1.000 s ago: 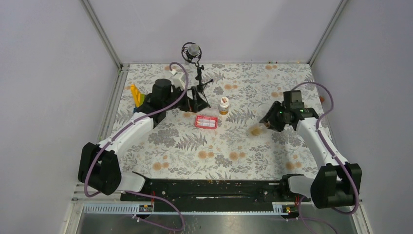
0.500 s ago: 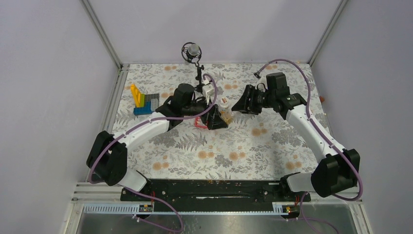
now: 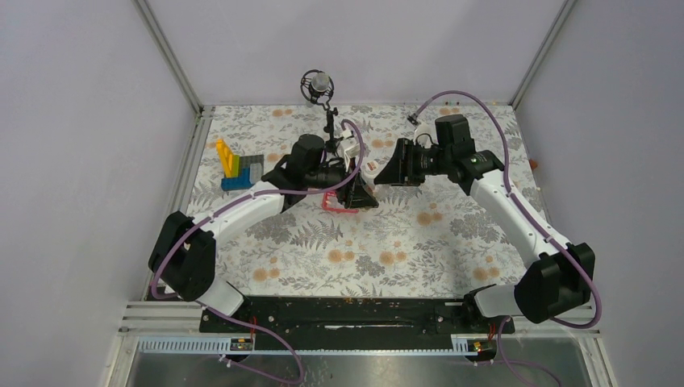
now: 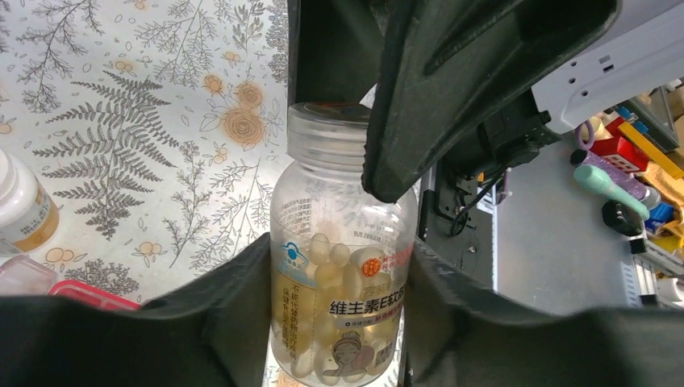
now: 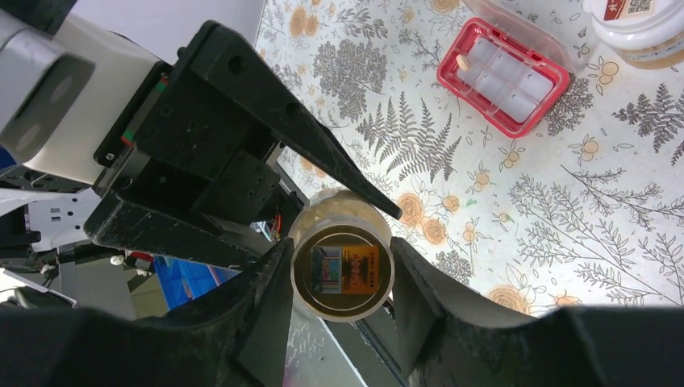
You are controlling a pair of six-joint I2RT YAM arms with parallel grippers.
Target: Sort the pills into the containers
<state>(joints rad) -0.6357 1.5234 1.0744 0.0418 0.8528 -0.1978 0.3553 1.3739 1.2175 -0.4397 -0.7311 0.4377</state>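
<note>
Two grippers on one bottle

Clear bottle point(image 4: 343, 201) was held near table centre. Its body was pinched between the left gripper point(image 4: 339, 262) fingers, and its cap end was clasped on both sides by the right gripper point(image 5: 342, 251) fingers. Pale capsules point(image 4: 327, 270) sat in its lower part, behind a printed label. Pink box point(image 5: 500, 76) lay open on the cloth point(image 3: 387, 242) close by, with one pill point(image 5: 464, 62) in a corner compartment. White-capped bottle point(image 5: 637, 24) stood upright just beside the box. The cloth carried a fern-and-flower print. Toy-brick block point(image 3: 239, 169) sat near the left edge, well apart. Plain grey walls point(image 3: 81, 121) enclosed the table. A small black stand point(image 3: 323, 97) stood at the far edge.
</note>
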